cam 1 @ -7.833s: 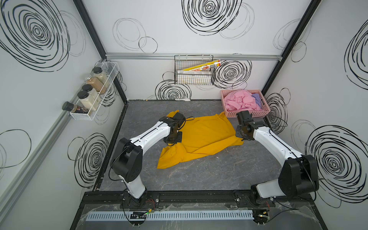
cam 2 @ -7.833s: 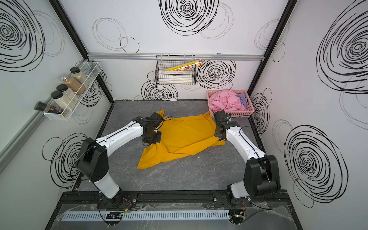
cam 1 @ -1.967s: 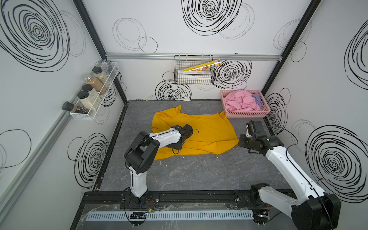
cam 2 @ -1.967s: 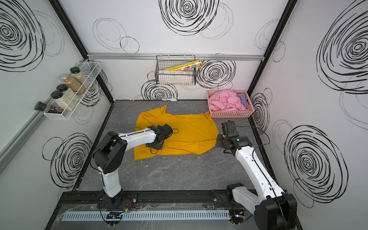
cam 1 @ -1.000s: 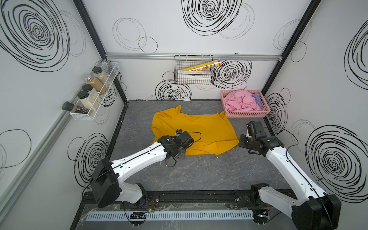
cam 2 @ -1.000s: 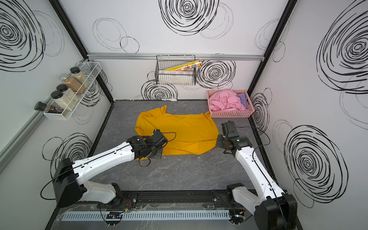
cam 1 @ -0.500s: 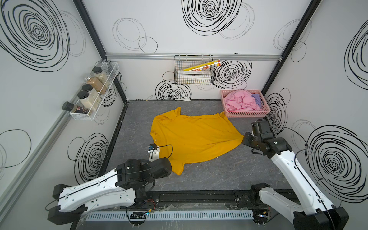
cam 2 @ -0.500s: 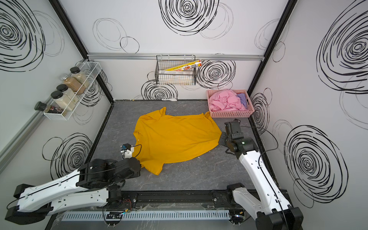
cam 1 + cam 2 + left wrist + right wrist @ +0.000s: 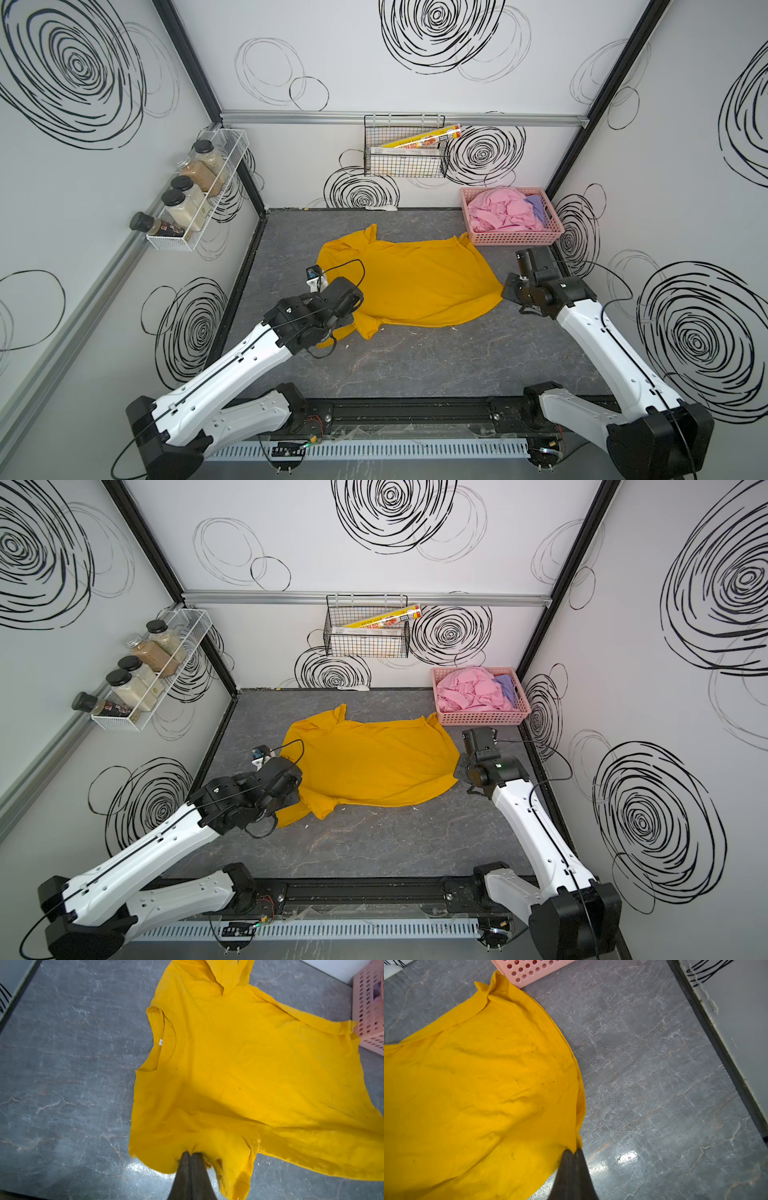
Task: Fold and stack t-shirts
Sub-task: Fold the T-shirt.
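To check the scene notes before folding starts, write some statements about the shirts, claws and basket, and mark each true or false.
1. The yellow shirt lies spread out on the table. True.
2. The left claw hangs open above the shirt. False: it is shut on the shirt near a sleeve.
3. The right claw pinches a corner of the shirt's hem. True.
4. The basket is empty. False: it holds a crumpled pink shirt and a purple shirt.

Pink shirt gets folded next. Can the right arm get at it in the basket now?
Probably not yet: the right gripper is shut on a corner of the yellow t-shirt. The open basket stands near, the pink t-shirt uncovered.
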